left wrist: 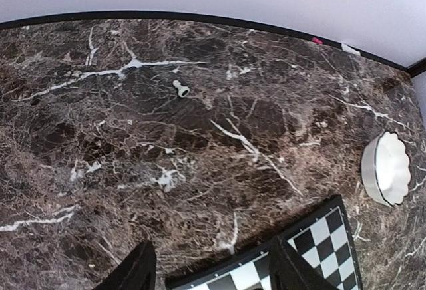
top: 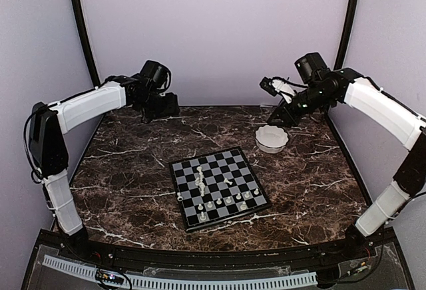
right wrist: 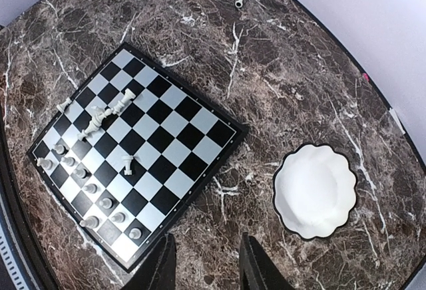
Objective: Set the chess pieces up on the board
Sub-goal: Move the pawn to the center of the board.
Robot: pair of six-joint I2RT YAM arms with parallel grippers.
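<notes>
Dark veined marble desk (top: 120, 190) under pale lilac walls (top: 213, 30).

Nearest on it: one board (top: 229, 159), set askew. Along its near edge, about ten chess pieces (right wrist: 90, 188) upright in two ragged rows, too small for an exact count. Mid-board, roughly four fallen pieces (right wrist: 100, 114) in a tangle, plus one toppled piece (right wrist: 128, 164) just beside them. Farther right, well apart from the board, one white scalloped bowl (right wrist: 313, 190), apparently empty. Beyond the board's far edge, one stray pawn (left wrist: 180, 88) on bare marble, seemingly on its side.

Farthest back, two claws. Left claw (left wrist: 212, 263) at the far left, fingers spread wide, nothing between them. Right claw (right wrist: 206, 257) near the bowl, parted more narrowly, likewise empty.

Likely step: fetching the stray pawn with the left claw.
- Come straight down over it and set the fingers across the stem, not along it.
- Close gently; so small and round, probably prone to rolling or squirting out.
- Lift clear before crossing to the board.
- Steer wide of the tangle.
- Set down on a free square, letting go only with the base flat.
</notes>
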